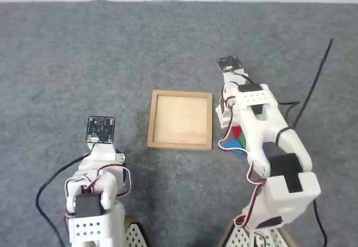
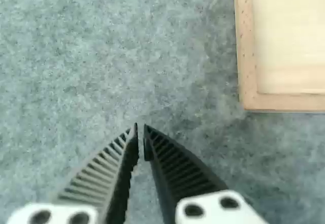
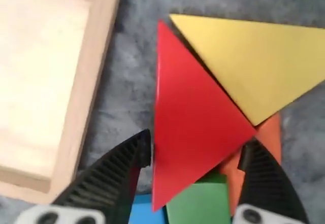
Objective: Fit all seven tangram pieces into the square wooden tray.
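The square wooden tray (image 1: 180, 144) lies at the table's middle with nothing in it; its corner (image 2: 247, 56) and edge (image 3: 84, 97) show in the wrist views. A pile of tangram pieces (image 1: 237, 140) sits just right of the tray under the right arm. In the right wrist view a red triangle (image 3: 190, 117) lies on top, a yellow triangle (image 3: 254, 59) beside it, with orange (image 3: 269, 132), green (image 3: 198, 203) and blue (image 3: 142, 209) pieces below. My right gripper (image 3: 195, 150) is open, its fingers on either side of the red triangle. My left gripper (image 2: 139, 128) is shut over bare carpet, near the tray's corner.
Grey carpet (image 1: 84, 62) covers the table. A black cable (image 1: 313, 84) runs along the right side behind the right arm. The left arm (image 1: 98, 168) stands at the front left, apart from the tray.
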### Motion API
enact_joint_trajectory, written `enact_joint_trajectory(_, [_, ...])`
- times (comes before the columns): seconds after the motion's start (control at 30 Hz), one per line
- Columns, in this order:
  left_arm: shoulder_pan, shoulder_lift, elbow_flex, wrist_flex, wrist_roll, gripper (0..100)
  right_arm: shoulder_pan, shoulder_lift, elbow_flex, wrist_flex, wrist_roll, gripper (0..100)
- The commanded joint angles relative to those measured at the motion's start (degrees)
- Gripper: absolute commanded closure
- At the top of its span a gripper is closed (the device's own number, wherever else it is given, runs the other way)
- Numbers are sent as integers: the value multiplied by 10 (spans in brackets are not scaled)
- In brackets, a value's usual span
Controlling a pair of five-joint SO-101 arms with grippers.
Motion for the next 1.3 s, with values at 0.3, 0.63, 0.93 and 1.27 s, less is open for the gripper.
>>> enact_joint_trajectory(0.3, [-2, -11, -7, 3, 10, 982, -22, 3, -18, -11, 9, 857])
enact_joint_trajectory(0.63, [-2, -11, -7, 3, 10, 982, -23, -4, -18, -9, 5, 931])
enact_joint_trajectory(0.93, [-2, -11, -7, 3, 10, 982, -22, -42, -40, -7, 1, 936])
enact_joint_trajectory(1.27, [-2, -11, -7, 3, 10, 982, -18, -49, -54, -5, -32, 969])
